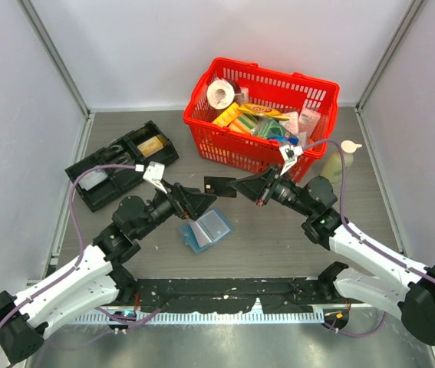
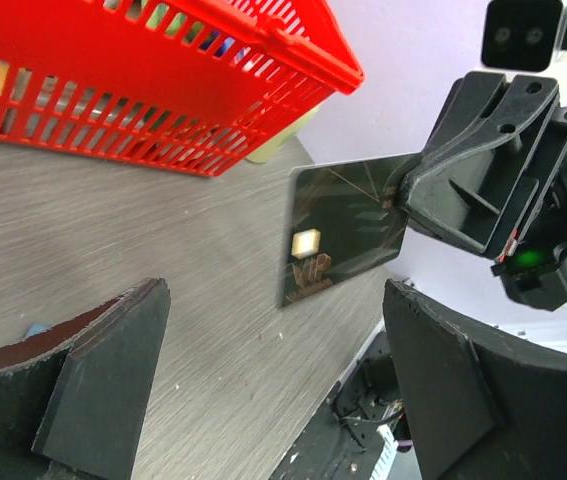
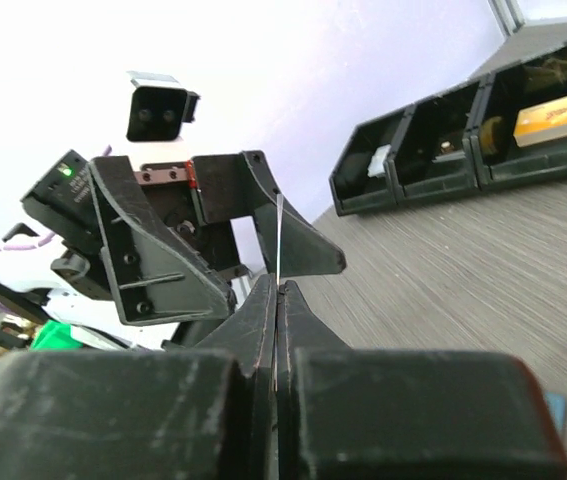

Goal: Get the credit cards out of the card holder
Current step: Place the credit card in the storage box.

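The right tool (image 1: 246,188) is pinching one credit card (image 1: 219,186) by one end, jaws closed flat on it. It is holding the card clear of the worktop (image 1: 294,245) with the chip face turned toward the left tool (image 1: 196,202), which is facing it from just beside with fingers (image 2: 103,370) spread wide and gripping nothing, apparently so the card can be passed across. The card holder (image 1: 202,231) is lying open on the worktop below and between the tools, a silvery-grey card (image 1: 214,223) showing on its panel; whether that one is sitting in a pocket cannot be told.
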